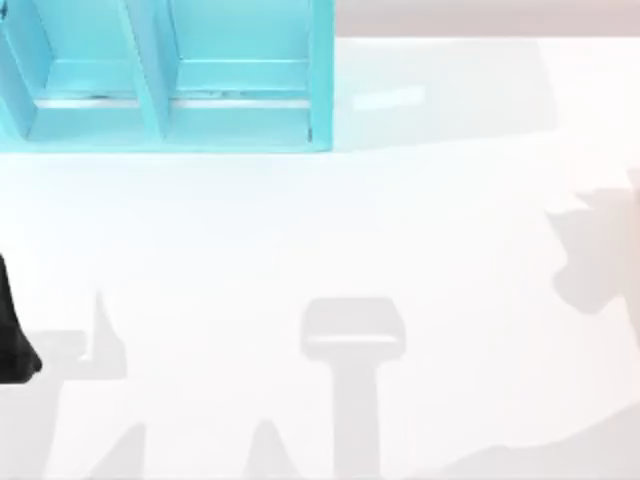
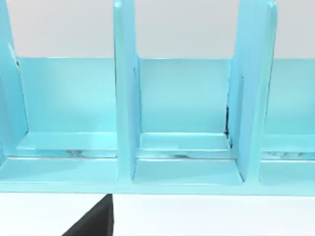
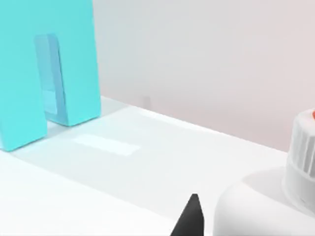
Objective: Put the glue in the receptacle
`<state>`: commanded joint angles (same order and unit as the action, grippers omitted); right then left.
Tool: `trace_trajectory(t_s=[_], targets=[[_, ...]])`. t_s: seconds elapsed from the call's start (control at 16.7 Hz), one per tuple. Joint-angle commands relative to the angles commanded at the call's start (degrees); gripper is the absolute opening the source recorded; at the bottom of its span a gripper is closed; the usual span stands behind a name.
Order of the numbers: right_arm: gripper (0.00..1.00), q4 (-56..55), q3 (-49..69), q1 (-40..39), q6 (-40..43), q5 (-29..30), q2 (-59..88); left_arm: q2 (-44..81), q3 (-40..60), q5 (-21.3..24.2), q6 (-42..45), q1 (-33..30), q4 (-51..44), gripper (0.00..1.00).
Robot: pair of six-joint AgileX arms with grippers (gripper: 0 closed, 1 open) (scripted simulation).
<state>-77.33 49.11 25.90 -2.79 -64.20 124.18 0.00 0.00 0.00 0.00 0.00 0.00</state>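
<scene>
We're staring straight at a turquoise rack [image 2: 187,172] on the white bench [image 2: 211,216], upright dividers splitting it into compartments, one dark tool fingertip [image 2: 96,221] poking in.

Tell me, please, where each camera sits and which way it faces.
Top view: above the table, looking down; turquoise receptacle at the far left, dark left arm part at the left edge.
Left wrist view: faces the receptacle's open compartments; a dark claw finger.
Right wrist view: low, close to the glue; a dark finger.
All three share the receptacle.
</scene>
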Motion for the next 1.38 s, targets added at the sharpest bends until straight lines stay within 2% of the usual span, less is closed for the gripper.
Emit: trace_trajectory(t_s=[0.18,0.36,0.48,0.66,1.08,1.14,1.38], targets=[[0.00,-0.3,-1.7,11.8,1.1,-14.9,-0.7,0.0,0.0,0.0,0.0,0.0,0.0,1.00],[0.00,-0.2,-3.2,22.0,2.4,-26.7,-1.1,0.0,0.0,0.0,0.0,0.0,0.0,1.00],[0.00,-0.2,-4.1,27.7,3.3,-32.7,-1.3,0.0,0.0,0.0,0.0,0.0,0.0,1.00],[0.00,0.0,-5.1,33.8,4.3,-38.6,-1.3,0.0,0.0,0.0,0.0,0.0,0.0,1.00],[0.00,0.1,-5.5,36.1,4.7,-40.6,-1.3,0.0,0.0,0.0,0.0,0.0,0.0,1.00],[0.00,10.9,3.6,35.5,3.7,-26.8,2.7,0.0,0.0,0.0,0.0,0.0,0.0,1.00],[0.00,7.2,2.8,32.0,3.8,-27.9,0.7,0.0,0.0,0.0,0.0,0.0,0.0,1.00]])
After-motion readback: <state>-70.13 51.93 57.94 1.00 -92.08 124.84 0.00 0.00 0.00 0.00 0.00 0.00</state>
